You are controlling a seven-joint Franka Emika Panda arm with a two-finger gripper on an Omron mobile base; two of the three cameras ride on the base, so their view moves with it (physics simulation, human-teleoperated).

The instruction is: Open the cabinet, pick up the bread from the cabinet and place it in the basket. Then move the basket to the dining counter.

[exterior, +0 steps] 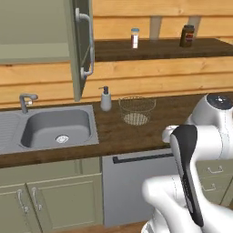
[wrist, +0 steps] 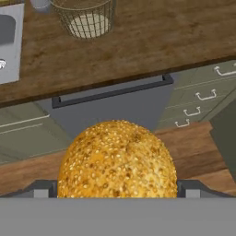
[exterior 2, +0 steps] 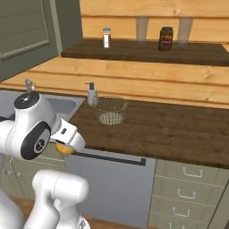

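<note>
The bread (wrist: 117,159) sits clamped between the claw's (wrist: 117,188) jaws.

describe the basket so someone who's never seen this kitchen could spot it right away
Find the steel sink set in the dark wood worktop and look just to its right, past the soap dispenser. There the basket stands upright on the worktop, apart from the dispenser. It is a round bowl of thin pale wire mesh that you can see through, unlike the solid bottle beside it.

basket (exterior: 136,110) on worktop (exterior: 136,132), right of sink (exterior: 54,128), soap dispenser (exterior: 105,99) between
</note>
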